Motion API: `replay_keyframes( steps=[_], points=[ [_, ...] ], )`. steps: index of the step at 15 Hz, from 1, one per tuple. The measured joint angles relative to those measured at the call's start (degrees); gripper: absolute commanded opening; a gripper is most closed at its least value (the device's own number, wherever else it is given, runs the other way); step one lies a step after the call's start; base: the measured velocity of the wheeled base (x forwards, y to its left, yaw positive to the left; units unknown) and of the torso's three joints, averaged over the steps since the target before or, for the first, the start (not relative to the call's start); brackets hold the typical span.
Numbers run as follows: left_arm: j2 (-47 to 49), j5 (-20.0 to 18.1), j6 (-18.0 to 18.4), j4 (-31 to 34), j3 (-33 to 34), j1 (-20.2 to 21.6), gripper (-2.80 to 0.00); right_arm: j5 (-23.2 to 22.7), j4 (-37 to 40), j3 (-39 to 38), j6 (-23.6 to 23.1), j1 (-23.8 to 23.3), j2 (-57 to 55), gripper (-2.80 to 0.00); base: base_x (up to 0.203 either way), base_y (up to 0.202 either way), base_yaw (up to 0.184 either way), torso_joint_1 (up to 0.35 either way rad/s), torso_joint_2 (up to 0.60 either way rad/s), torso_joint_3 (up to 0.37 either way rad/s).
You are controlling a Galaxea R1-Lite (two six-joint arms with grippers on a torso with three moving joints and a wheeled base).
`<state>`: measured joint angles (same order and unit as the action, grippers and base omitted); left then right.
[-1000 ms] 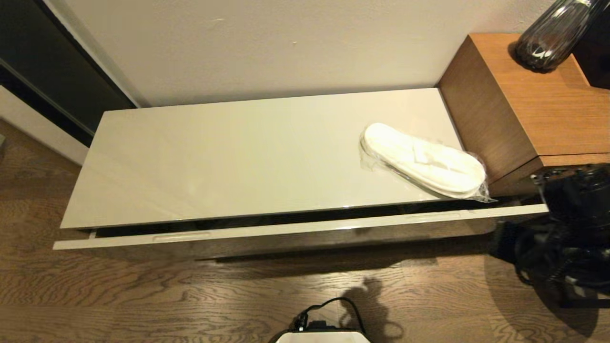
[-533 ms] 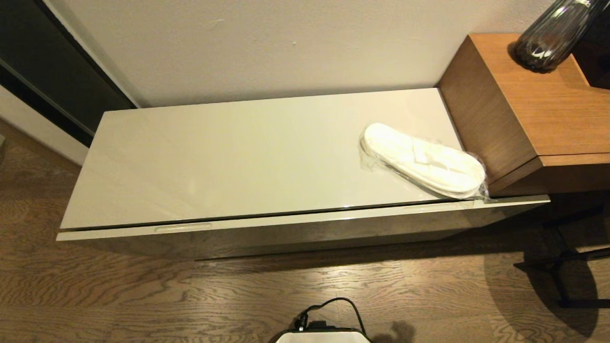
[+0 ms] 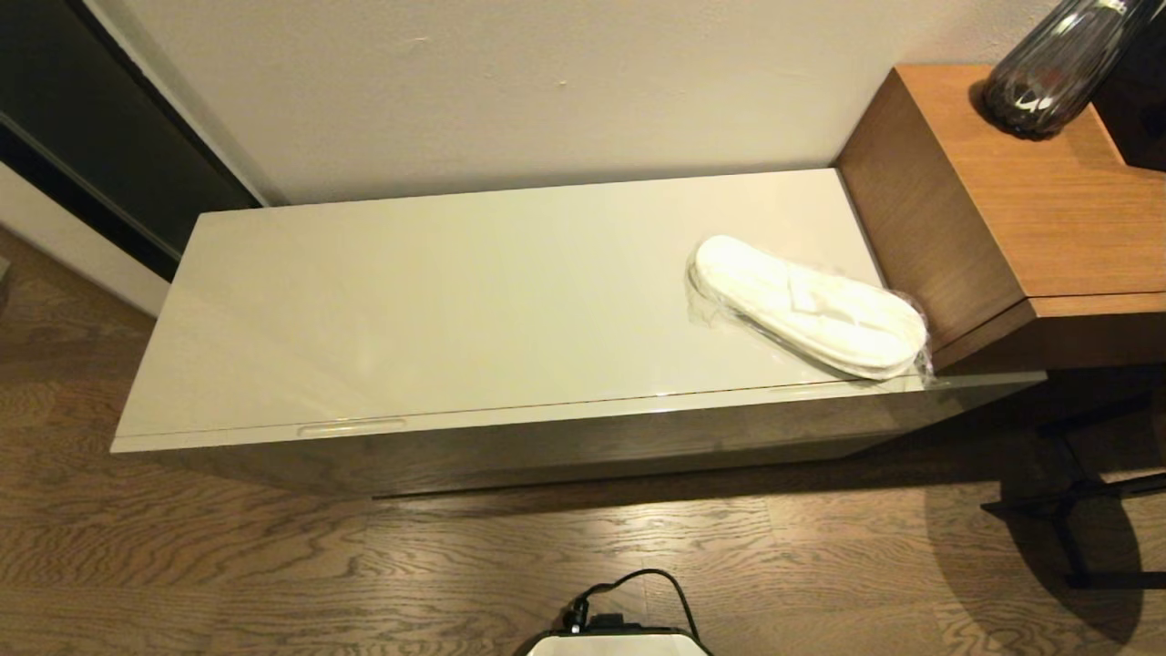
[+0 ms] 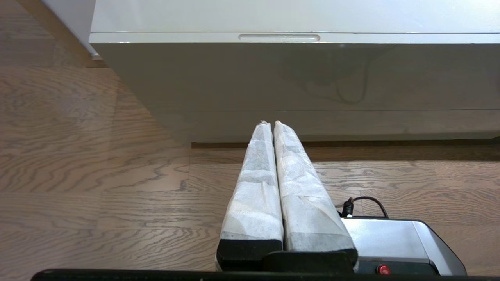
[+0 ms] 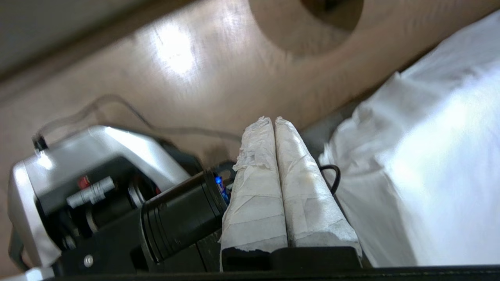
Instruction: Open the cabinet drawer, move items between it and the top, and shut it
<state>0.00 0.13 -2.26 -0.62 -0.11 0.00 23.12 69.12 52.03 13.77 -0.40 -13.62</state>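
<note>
Left gripper (image 4: 270,124) parked low before cabinet front, padded fingers pressed together, holding nothing. Right gripper (image 5: 270,119) down beside robot base (image 5: 58,183), fingers together, empty. Drawer (image 3: 565,421) flush with cabinet, handle slot (image 3: 351,426) toward cabinet's left end. Wrapped slippers (image 3: 811,308) on top (image 3: 437,310) at cabinet's right end, long axis diagonal, far end pointing toward cabinet's back-left.

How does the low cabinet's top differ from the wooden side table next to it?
The top is glossy cream-beige, while the side table is matte brown wood grain. The top sits lower; the side table stands taller beside its right end. The top carries wrapped white slippers; the side table carries a dark ribbed vase. Both are flat and rectangular.
</note>
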Motion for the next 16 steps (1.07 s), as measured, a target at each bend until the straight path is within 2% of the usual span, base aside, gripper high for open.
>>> replay_keyframes(
  steps=[1, 4, 6, 8, 11, 13, 15, 16],
  points=[
    [0.00, 0.00, 0.00, -0.04, 0.00, 0.00, -2.80, -0.36, 0.05, -0.15, -1.38, -0.09, 2.60, -2.80, 0.000, 0.000, 0.000, 0.000, 0.00, 0.000],
    [0.00, 0.00, 0.00, -0.03, 0.00, 0.00, -2.80, -2.37, -1.48, -1.63, -9.54, 0.00, 10.09, -2.80, 0.000, 0.000, 0.000, 0.000, 0.00, 0.000],
    [0.00, 0.02, 0.02, -0.01, -0.05, 0.00, -2.80, -5.71, -8.68, -5.79, -11.15, 0.02, 12.15, -2.80, 0.000, 0.000, 0.000, 0.000, 0.00, 0.000],
    [0.00, 0.00, 0.00, 0.02, -0.05, 0.00, -2.80, -10.20, -19.19, -13.75, -11.77, 0.05, 12.98, -2.80, 0.000, 0.000, 0.000, 0.000, 0.00, 0.000],
    [0.00, 0.00, 0.01, -0.01, -0.05, -0.02, -2.80, -14.15, -36.81, -31.44, -13.42, 0.05, 13.43, -2.80, 0.000, 0.000, 0.000, 0.000, 0.00, 0.000],
    [0.00, 0.00, 0.00, 0.00, -0.05, -0.02, -2.80, -18.23, -53.26, -43.71, -14.51, 0.05, 13.52, -2.80, 0.000, 0.000, 0.000, 0.000, 0.00, 0.000],
    [0.00, -0.03, 0.00, -0.01, -0.05, 0.00, -2.80, -21.80, -67.85, -49.08, -15.51, 0.05, 13.52, -2.80, 0.000, 0.000, 0.000, 0.000, 0.00, 0.000],
    [0.00, -0.02, 0.00, -0.01, -0.02, 0.00, -2.80, -22.98, -70.77, -49.70, -15.33, 0.05, 13.52, -2.80, 0.000, 0.000, 0.000, 0.000, 0.00, 0.000]
  ],
)
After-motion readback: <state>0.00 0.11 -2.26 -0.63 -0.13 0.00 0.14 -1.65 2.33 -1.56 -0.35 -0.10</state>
